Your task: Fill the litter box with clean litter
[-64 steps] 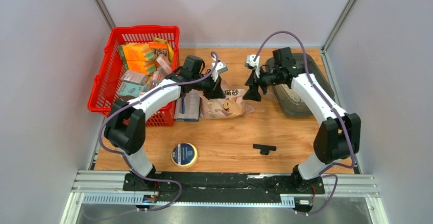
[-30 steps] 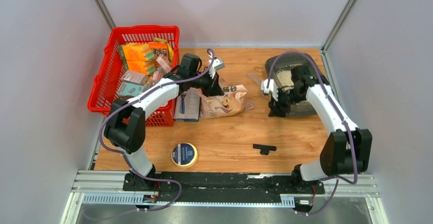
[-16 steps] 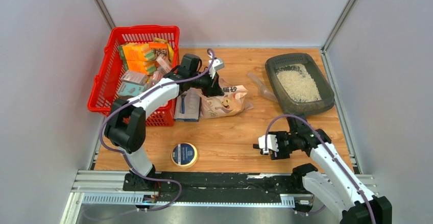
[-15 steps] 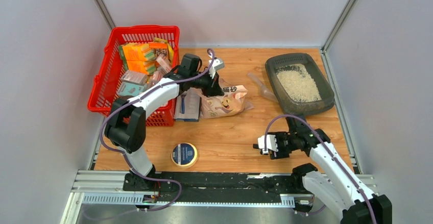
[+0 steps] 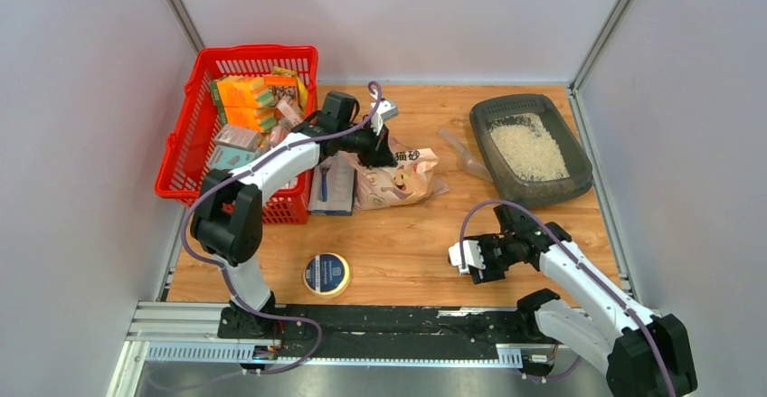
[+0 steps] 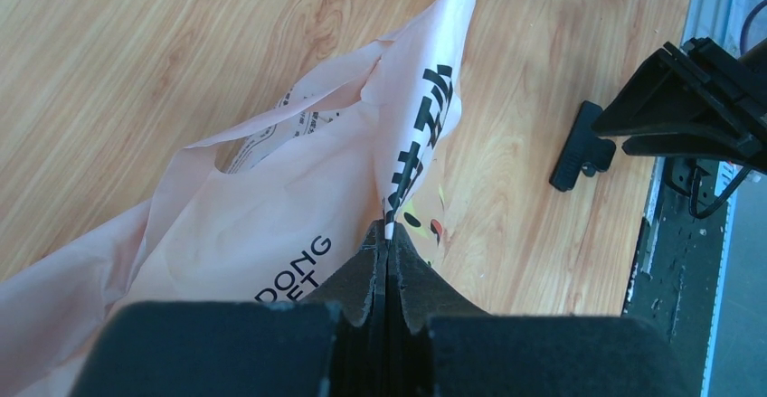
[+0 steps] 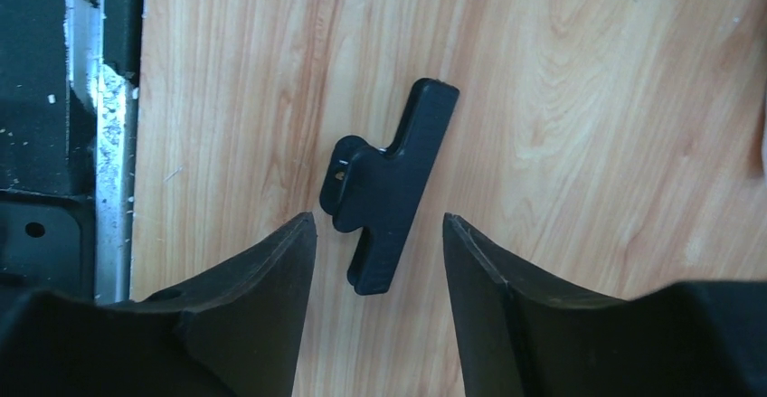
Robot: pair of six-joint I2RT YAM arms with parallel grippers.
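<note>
The litter box (image 5: pixel 534 189), a dark grey rounded-rectangular plastic tray with a raised rim, sits on the wooden worktop (image 5: pixel 407 234) well beyond the right claw (image 5: pixel 466 257), toward the far right corner. The clean litter (image 5: pixel 527 148), pale beige-white granules, lies in a patch on the tray's floor. A red mesh plastic basket (image 5: pixel 185 157) packed with coloured boxes stands to the left of the left claw (image 5: pixel 378 155). That claw is pressed together on an upper edge of the pale pink cartoon-printed bag (image 5: pixel 398 180), and in its wrist view the fingertips (image 6: pixel 387 234) pinch a fold of the bag (image 6: pixel 271 216) beside black lettering. The bag slumps on the worktop, just right of and below this claw. A round roll of tape (image 5: pixel 326 274) with a blue face lies well nearer than the left claw. The right claw (image 7: pixel 378 221) is spread, and in its wrist view the small black plastic clip (image 7: pixel 389 198) lies flat on the worktop between its two fingers; I cannot tell whether they touch it.
</note>
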